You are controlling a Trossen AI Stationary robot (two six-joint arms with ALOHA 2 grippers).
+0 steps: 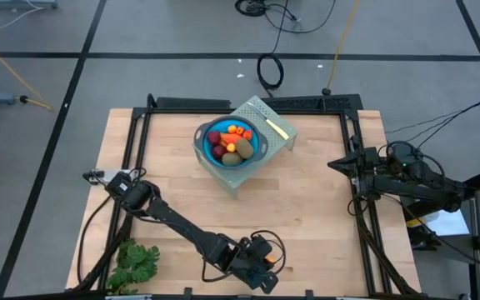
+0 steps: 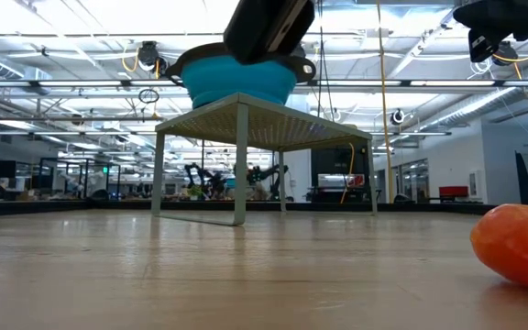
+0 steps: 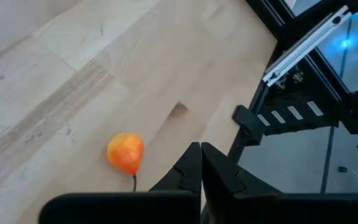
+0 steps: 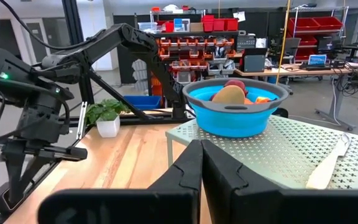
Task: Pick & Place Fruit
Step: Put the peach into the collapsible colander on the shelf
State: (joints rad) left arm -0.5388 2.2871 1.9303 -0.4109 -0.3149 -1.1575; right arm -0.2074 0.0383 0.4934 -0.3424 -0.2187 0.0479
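A single orange fruit lies on the wooden table near its front edge, and it also shows in the low view as the orange fruit. My left gripper is shut and hovers beside this fruit, apart from it, with nothing between its fingers. More fruit, red, orange and olive-brown, fills a blue bowl standing on a perforated pale-green stand. My right gripper waits shut at the table's right side, pointing toward the bowl.
A leafy green bunch lies at the near left corner. A knife with a pale yellow handle rests on the stand beside the bowl. Black frame rails run along the table's sides. Bare wood stretches between the stand and the front edge.
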